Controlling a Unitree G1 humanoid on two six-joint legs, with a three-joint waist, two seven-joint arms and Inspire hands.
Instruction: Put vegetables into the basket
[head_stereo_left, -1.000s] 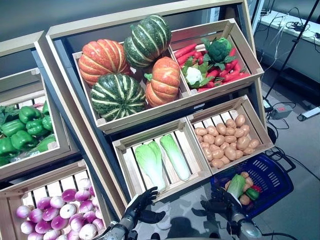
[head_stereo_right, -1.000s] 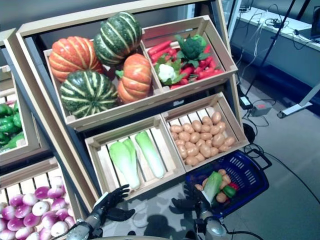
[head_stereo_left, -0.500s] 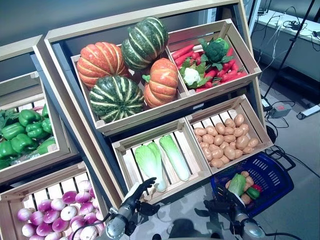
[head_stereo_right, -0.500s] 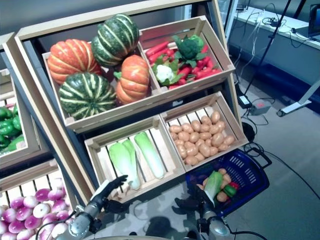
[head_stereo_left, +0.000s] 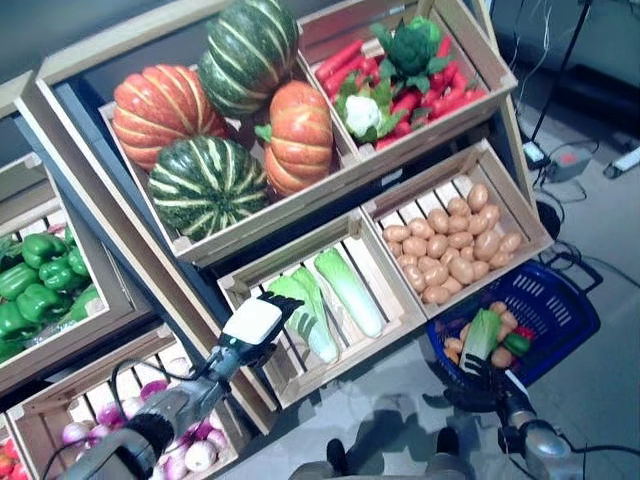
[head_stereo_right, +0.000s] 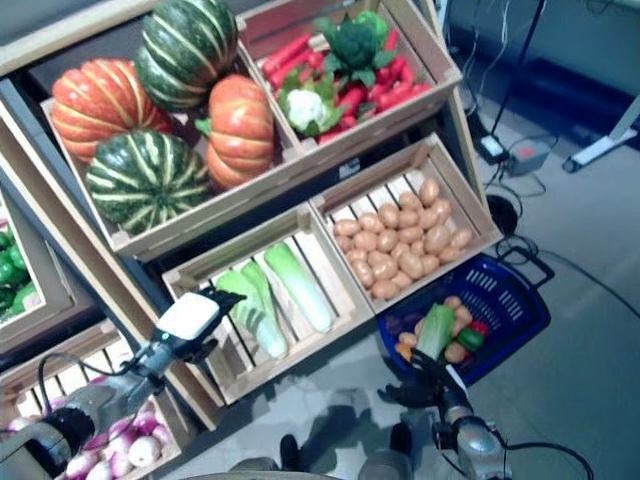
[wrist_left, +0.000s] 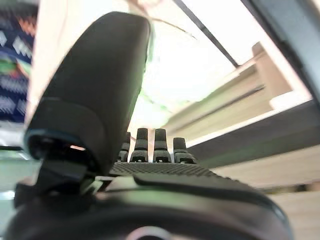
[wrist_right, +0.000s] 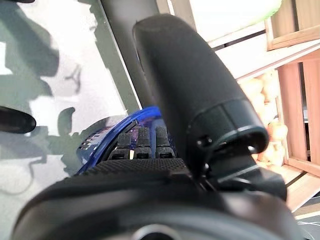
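My left hand (head_stereo_left: 254, 324), with a white cover on its back, reaches over the front left corner of the wooden crate (head_stereo_left: 262, 270) that holds long pale green cabbages (head_stereo_left: 347, 291). Its straight fingers (head_stereo_left: 285, 304) lie right at the leafy end of the left cabbage (head_stereo_left: 312, 322). My right hand (head_stereo_left: 478, 372) is open, just at the near rim of the blue basket (head_stereo_left: 550, 300) on the floor. In the basket lie a green-and-white cabbage (head_stereo_left: 484, 334), potatoes (head_stereo_left: 497, 309), a green pepper (head_stereo_left: 516, 343) and something red.
The slanted wooden stand (head_stereo_left: 120, 230) rises in front of me, with a potato crate (head_stereo_left: 455, 240) right behind the basket. A lower crate of purple-white bulbs (head_stereo_left: 190, 455) is under my left arm. Cables (head_stereo_left: 560, 165) lie on the floor to the right.
My left hand has risen a little from the front of the cabbage crate and reached forward. My right hand stays by the basket. The camera has tilted and shifted.
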